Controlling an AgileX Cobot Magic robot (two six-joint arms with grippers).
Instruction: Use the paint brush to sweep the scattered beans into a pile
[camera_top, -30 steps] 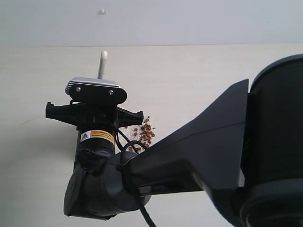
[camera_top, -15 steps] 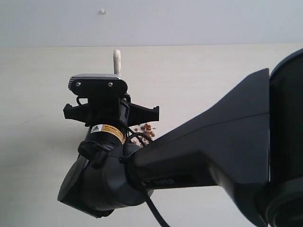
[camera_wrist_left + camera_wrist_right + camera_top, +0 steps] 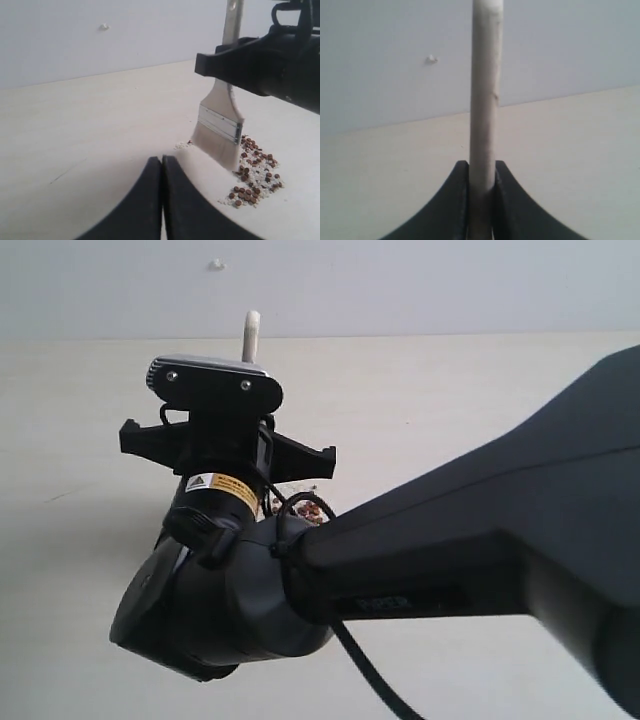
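Note:
My right gripper is shut on the light wooden handle of the paint brush, which stands nearly upright. In the left wrist view the paint brush rests its cream bristles on the table at the left edge of the beans, a loose reddish-brown cluster. The right gripper grips the handle above the silver ferrule. My left gripper is shut and empty, high over the table a little short of the bristles. From the exterior view only the handle tip and a few beans show past the right arm.
Pale off-white crumbs lie mixed in with the beans, and a small patch of crumbs sits beside the bristles. A pale wall with a small mark closes the table's far side. The right arm fills the exterior view's lower right.
The right arm has carried the brush to the right and then farther back on the table. The arm now covers more of the bean cluster. Both grippers kept their state.

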